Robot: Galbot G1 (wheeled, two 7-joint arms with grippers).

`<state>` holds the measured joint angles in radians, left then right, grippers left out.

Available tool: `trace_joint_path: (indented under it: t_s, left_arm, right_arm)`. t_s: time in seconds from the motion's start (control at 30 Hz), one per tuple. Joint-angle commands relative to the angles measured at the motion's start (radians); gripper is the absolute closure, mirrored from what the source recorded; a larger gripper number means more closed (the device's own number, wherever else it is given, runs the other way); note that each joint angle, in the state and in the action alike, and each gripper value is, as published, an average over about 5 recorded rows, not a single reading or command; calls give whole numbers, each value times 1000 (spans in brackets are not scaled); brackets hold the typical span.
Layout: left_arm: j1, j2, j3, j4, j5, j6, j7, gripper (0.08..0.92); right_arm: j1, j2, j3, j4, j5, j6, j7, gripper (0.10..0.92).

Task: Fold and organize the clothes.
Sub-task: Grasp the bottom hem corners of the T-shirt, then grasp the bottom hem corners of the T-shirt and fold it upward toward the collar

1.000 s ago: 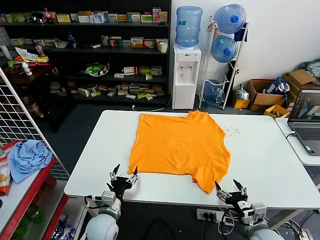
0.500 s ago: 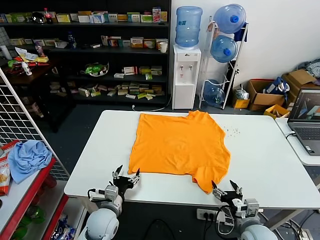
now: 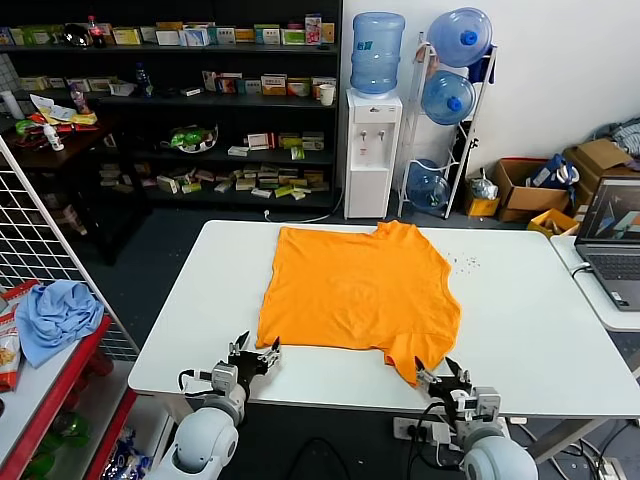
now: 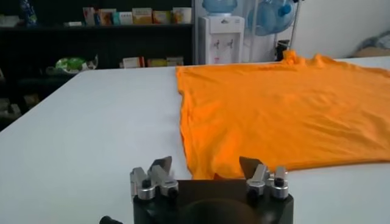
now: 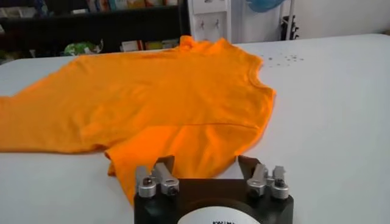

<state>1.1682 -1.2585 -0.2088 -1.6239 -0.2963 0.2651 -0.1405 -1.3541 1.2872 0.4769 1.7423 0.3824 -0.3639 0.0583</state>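
While the bright orange short-sleeved cotton T-shirt [image 3: 358, 298] lies flat, unfolded, mid white bench [image 3: 520, 320], left hand [image 3: 254, 355] and right hand [image 3: 441, 377], both closing at its near hem, risk bunching fabric through uneven pinches.

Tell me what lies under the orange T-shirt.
The orange T-shirt lies spread flat on the white table, whose bare top shows all around it. Whatever the fabric covers cannot be seen; no bulge shows.
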Motion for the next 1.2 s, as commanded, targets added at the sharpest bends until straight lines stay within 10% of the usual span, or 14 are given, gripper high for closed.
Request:
trace_joint_path:
  t_s: [0.03, 0.47, 0.7, 1.2]
  left_arm:
    - [-11, -3, 2, 26, -8, 6, 16, 376]
    - [34, -9, -1, -22, 9, -13, 26, 749]
    - [55, -7, -4, -42, 20, -32, 32, 904]
    - [227, 111, -6, -249, 49, -47, 27, 907]
  right_arm:
    - [19, 5, -10, -9, 4, -24, 24, 484]
    - [-40, -3, -7, 81, 4, -46, 66, 878]
    - [-82, -20, 23, 112, -9, -29, 47, 901]
    - [-382, -82, 141, 343, -113, 55, 24, 901]
